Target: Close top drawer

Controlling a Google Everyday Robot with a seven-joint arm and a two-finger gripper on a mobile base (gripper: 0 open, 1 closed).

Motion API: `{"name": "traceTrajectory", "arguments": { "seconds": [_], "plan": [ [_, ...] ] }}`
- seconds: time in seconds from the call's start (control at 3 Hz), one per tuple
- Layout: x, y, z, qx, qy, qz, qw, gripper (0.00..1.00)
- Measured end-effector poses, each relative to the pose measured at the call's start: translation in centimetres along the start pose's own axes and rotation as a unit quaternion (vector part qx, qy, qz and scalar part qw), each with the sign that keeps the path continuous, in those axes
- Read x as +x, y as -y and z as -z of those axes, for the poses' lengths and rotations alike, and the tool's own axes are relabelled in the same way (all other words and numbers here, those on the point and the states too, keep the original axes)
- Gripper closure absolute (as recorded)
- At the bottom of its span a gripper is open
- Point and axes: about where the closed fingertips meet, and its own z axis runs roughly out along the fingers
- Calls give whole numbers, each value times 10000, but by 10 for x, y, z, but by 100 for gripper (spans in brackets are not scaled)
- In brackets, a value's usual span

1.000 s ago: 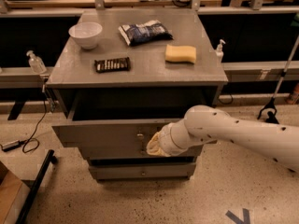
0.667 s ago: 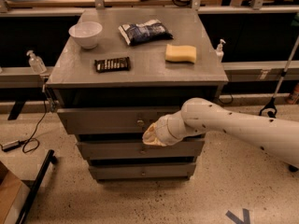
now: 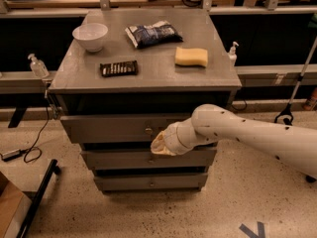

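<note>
**Camera setup: one high front view**

Single camera, raised, in front of the cabinet point(image 3: 158, 78). It faces the drawer fronts and tilts down, so the cabinet's top shows too. Mid range: the whole cabinet fits in the frame. The gripper point(image 3: 157, 145) sits near frame centre, against the top drawer point(image 3: 109, 128) and just below-right of its knob point(image 3: 148, 130). The cabinet top lies above and beyond the gripper, the floor point(image 3: 247, 202) below it. The arm point(image 3: 247, 133) enters from the frame's right edge.
</note>
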Motion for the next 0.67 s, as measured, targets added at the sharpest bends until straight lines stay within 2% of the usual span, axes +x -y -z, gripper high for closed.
{"name": "traceTrajectory", "arguments": {
  "seconds": [0.33, 0.67],
  "plan": [
    [-1, -1, -2, -19, 9, 5, 10000, 53],
    [-2, -2, -3, -32, 16, 8, 10000, 30]
  ]
}}
